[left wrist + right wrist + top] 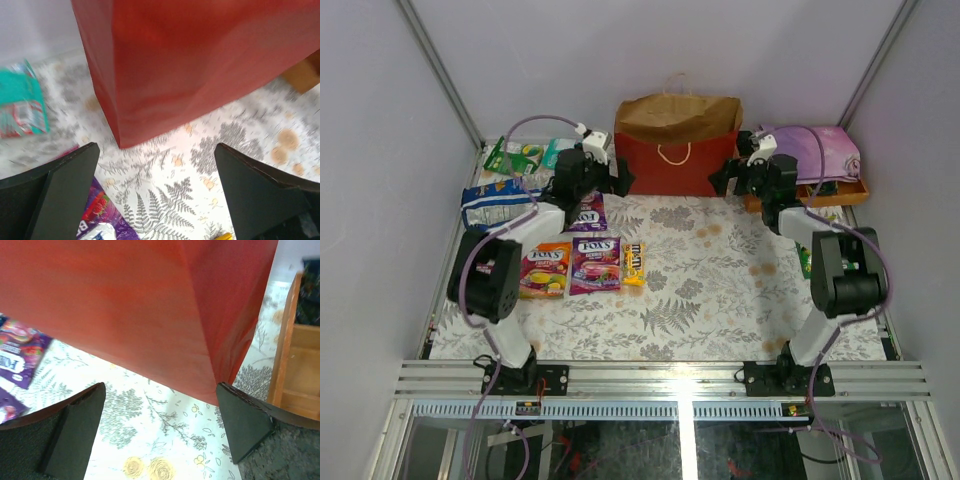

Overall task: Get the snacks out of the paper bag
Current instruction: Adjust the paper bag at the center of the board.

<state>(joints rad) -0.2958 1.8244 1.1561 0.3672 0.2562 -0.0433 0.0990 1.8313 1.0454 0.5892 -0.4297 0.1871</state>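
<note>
The fern-print table (720, 290) bears the paper bag (665, 170) at twelve o'clock. Snacks (595, 263) lie at ten, a wooden tray (845, 194) at two.

Left hand (156, 150) and right hand (161, 387) spread wide, reaching forward.

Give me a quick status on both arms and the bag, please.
Left tool open, right tool open, flanking upright bag. Several packets out, left side. Tray beside right tool.

Pale lilac-white walls (620, 50) enclose the space on three sides, with metal struts (438, 70) running up the far corners. A fern-and-flower patterned cloth (700, 285) covers the table (620, 335), edged on the near side by aluminium rails (660, 378).
</note>
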